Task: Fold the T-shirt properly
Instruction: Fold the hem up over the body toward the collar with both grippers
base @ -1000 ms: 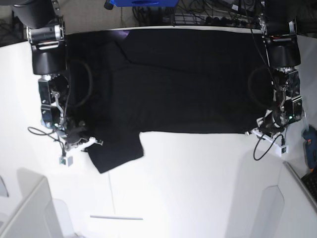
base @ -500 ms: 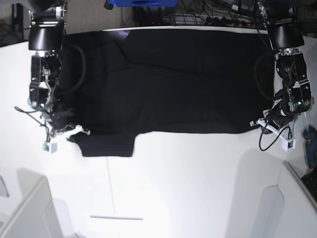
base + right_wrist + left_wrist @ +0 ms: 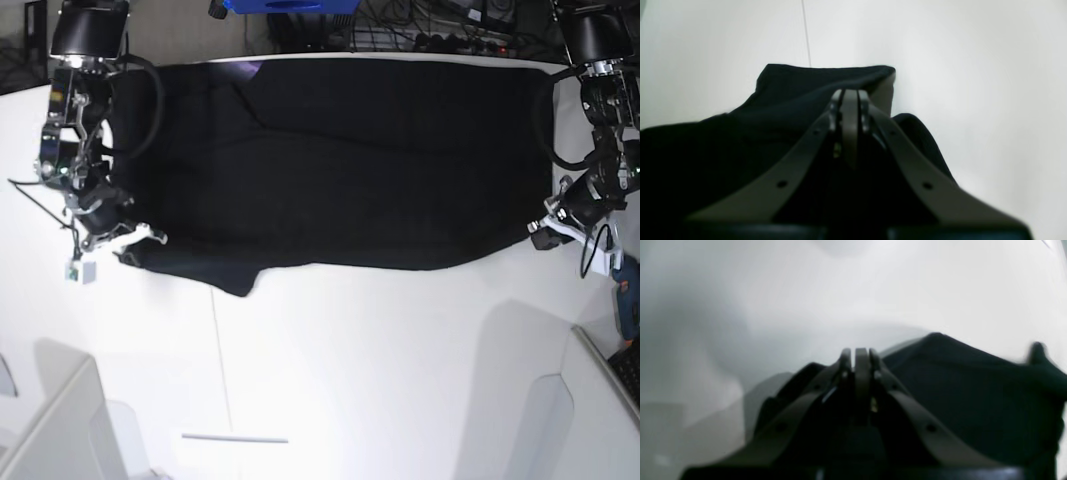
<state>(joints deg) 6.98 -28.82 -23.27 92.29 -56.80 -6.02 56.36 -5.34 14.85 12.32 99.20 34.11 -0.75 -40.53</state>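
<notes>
While the T-shirt (image 3: 350, 165) lies spread plain-face up along the far edge of the white table (image 3: 380, 370), both arms hold its near hem at opposite ends. Right gripper (image 3: 128, 245) — at the table's left edge in the base view — has its jaws pressed together on black cloth; the right wrist view shows fabric bunched around the closed fingers (image 3: 849, 110). Left gripper (image 3: 548, 232), at the opposite edge, is likewise clamped on the hem corner; its wrist view is blurred, yet the fingertips (image 3: 862, 361) meet with dark cloth just beside them. One small flap of cloth (image 3: 235, 280) projects toward the near edge.
</notes>
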